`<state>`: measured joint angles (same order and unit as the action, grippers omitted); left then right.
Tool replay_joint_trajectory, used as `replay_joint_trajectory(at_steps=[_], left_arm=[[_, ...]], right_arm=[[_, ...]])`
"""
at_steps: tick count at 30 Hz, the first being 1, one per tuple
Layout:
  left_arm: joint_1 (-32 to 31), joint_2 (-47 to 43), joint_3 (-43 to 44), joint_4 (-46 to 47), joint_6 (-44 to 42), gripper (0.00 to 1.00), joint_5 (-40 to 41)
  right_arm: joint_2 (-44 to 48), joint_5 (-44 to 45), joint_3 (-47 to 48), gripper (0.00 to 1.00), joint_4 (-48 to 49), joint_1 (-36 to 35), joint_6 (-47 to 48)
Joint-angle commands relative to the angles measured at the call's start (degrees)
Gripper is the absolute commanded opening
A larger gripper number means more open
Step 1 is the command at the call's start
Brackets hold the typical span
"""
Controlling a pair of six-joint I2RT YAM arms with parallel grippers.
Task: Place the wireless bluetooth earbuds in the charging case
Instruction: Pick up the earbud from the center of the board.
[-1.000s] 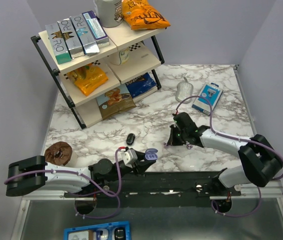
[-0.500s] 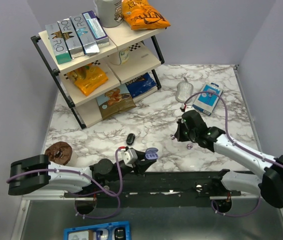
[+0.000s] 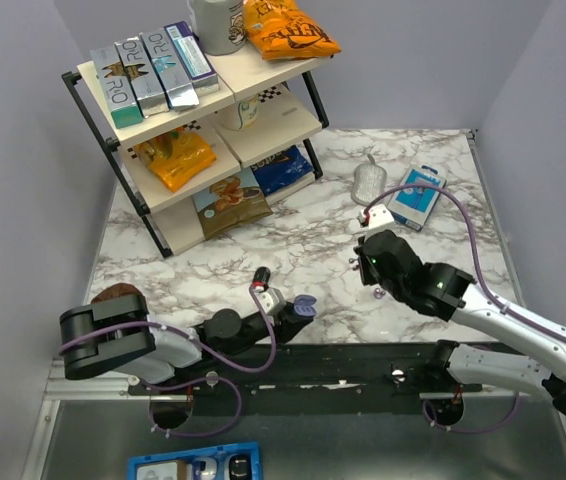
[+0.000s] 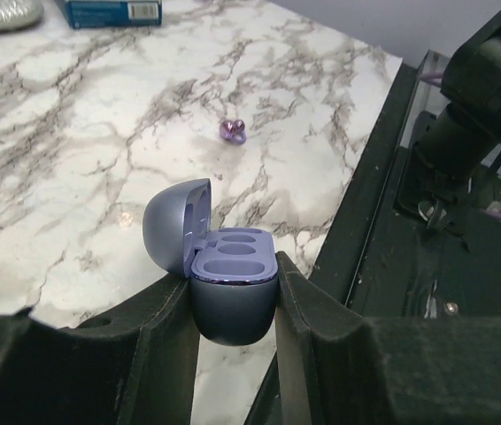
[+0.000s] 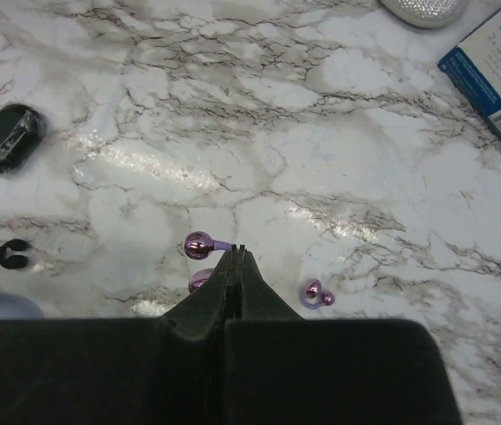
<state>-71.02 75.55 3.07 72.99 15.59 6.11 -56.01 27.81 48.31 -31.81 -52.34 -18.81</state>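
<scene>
- Right gripper (image 5: 235, 253): jaws pressed flat together, with a purple bud (image 5: 199, 244) hanging off the very tip by its stem. Looks like a marginal pinch.
- There's a purple blob just under it, half behind the finger. Can't tell if it's part of the bud or a glint off the marble.
- Left gripper (image 4: 233, 308): jaws clamped on the case (image 4: 231, 258). Lid is swung open to one side, both wells empty and facing up.
- Other bud (image 5: 314, 293) lies loose on the table (image 5: 339, 133), just right of the right jaws and well apart from the case.
- Case sits at the near table edge. Right gripper is off to its right, further in on the table, with nothing between them.
- Step in hand, my read: carry the pinched bud to the case and seat it in a well.
- To do it well:
  - Go slow with no jerks, since the grip is thin.
  - Come in from the side away from the lid.
  - Line the bud's shape up with the well.
  - Get low over the well before opening.
  - Hold the case level and fixed with the left arm.
- Risk: the bud twists or drops off the tip and skitters over the edge.
</scene>
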Motion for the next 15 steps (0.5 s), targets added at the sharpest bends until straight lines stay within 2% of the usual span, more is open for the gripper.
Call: replay_joint_trajectory(at_steps=[1, 7, 15], left_arm=[[3.78, 3.55, -3.86, 18.66, 3.74, 0.00, -8.74], [8.35, 6.36, 0.26, 21.40, 6.99, 0.00, -16.82], [8.62, 6.28, 6.24, 21.31, 4.53, 0.00, -26.05]], right_arm=[[3.70, 9.45, 1.87, 0.01, -5.54, -3.56, 3.25], [7.49, 11.82, 1.96, 0.01, -5.89, -7.69, 6.06], [10.21, 14.98, 1.96, 0.01, -4.05, -14.01, 9.23]])
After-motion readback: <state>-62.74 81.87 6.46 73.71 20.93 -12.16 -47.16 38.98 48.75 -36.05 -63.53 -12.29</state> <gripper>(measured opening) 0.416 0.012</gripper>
